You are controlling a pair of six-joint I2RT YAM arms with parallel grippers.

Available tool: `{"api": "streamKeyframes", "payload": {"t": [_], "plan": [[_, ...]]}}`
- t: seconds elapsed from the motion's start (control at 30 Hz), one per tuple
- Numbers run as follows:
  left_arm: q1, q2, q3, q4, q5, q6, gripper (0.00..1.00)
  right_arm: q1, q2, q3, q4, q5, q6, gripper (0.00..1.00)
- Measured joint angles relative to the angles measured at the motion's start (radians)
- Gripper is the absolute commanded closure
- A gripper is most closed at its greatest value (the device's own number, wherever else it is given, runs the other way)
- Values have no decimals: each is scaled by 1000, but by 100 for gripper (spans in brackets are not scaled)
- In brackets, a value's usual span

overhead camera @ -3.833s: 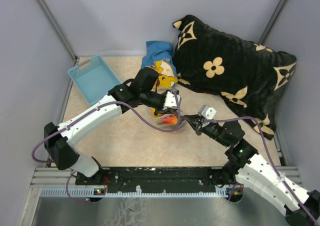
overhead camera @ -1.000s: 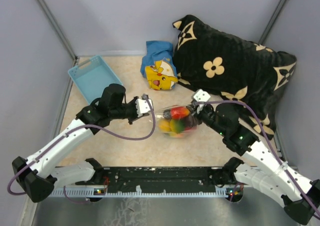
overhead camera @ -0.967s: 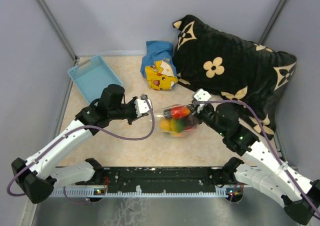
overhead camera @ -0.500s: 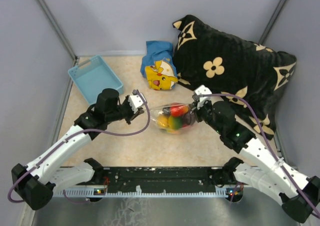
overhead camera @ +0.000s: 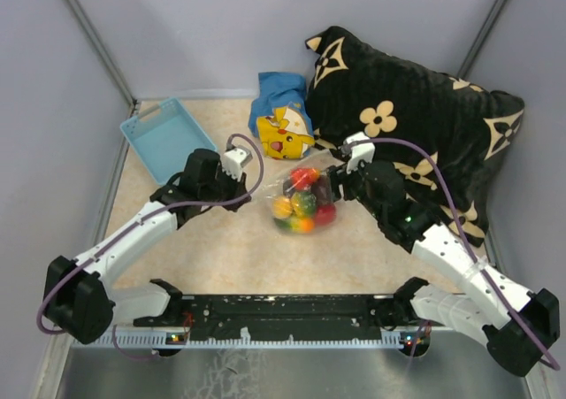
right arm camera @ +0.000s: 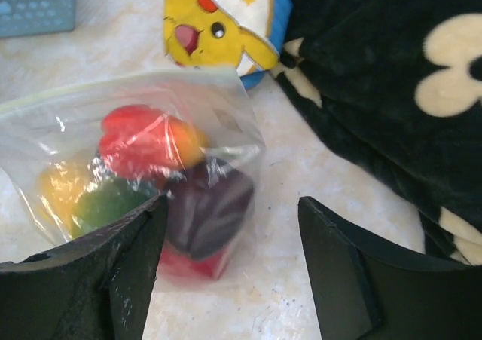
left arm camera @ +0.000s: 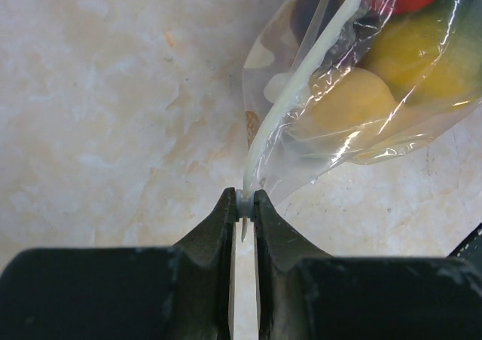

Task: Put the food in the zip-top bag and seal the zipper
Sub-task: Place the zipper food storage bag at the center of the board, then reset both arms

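The zip-top bag (overhead camera: 301,203) lies on the table between my two grippers, holding the food (overhead camera: 303,203): red, orange, yellow, green and dark purple toy fruits. In the left wrist view, my left gripper (left arm camera: 245,203) is shut on the end of the whitish zipper (left arm camera: 301,76), which runs up along the bag (left arm camera: 392,140) over a yellow fruit (left arm camera: 354,102). My right gripper (right arm camera: 230,204) is open, its fingers either side of the bag's corner (right arm camera: 226,106) just above the dark purple fruit (right arm camera: 211,204), gripping nothing. From above, the left gripper (overhead camera: 255,185) is at the bag's left end and the right gripper (overhead camera: 329,187) at its right.
A yellow cartoon plush (overhead camera: 285,132) on blue cloth lies just behind the bag. A large black pillow (overhead camera: 416,125) with cream flowers fills the back right, close to my right arm. A light blue basket (overhead camera: 166,138) stands at the back left.
My right gripper has opened and let go of the bag's right end. The bag has sagged onto the table and shifted a little. My left gripper, still clamped on the zipper, has moved to the left and down.
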Motion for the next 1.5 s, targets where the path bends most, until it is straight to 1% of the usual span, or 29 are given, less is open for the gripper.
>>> {"api": "streamKeyframes", "payload": {"t": [0.1,0.2,0.27,0.33,0.43,0.5,0.7,0.9,0.93,1.0,1.17,1.23,1.33,1.5], "plan": [[44,18,0,0,-12,-75,80,0,-6,24,-29,75,47,29],[88,23,0,0,-15,-135,77,0,-31,31,-76,143,85,28],[113,21,0,1,-14,-170,74,0,-66,31,-121,182,101,28],[130,15,-2,0,-21,-199,70,0,-105,31,-158,214,114,28],[140,-30,-20,-3,-43,-234,66,0,-172,31,-217,265,140,28],[141,-84,-42,-8,-58,-253,61,-1,-223,31,-256,297,158,28],[141,-291,-92,-31,-148,-283,38,-1,-406,30,-350,372,208,27],[142,-526,-128,-33,-256,-282,19,-2,-572,24,-383,436,224,27],[142,-565,-135,-31,-270,-278,15,-2,-590,19,-389,446,226,27],[142,-649,-157,-12,-298,-265,1,-3,-619,6,-406,467,228,27],[142,-869,-246,64,-386,-229,0,-3,-674,-25,-449,505,237,26],[142,-932,-283,99,-420,-217,0,-3,-706,-45,-451,517,240,26],[142,-973,-324,130,-457,-212,0,-3,-747,-63,-452,525,243,26],[142,-973,-345,141,-501,-195,0,-3,-758,-63,-450,529,243,26]]}}
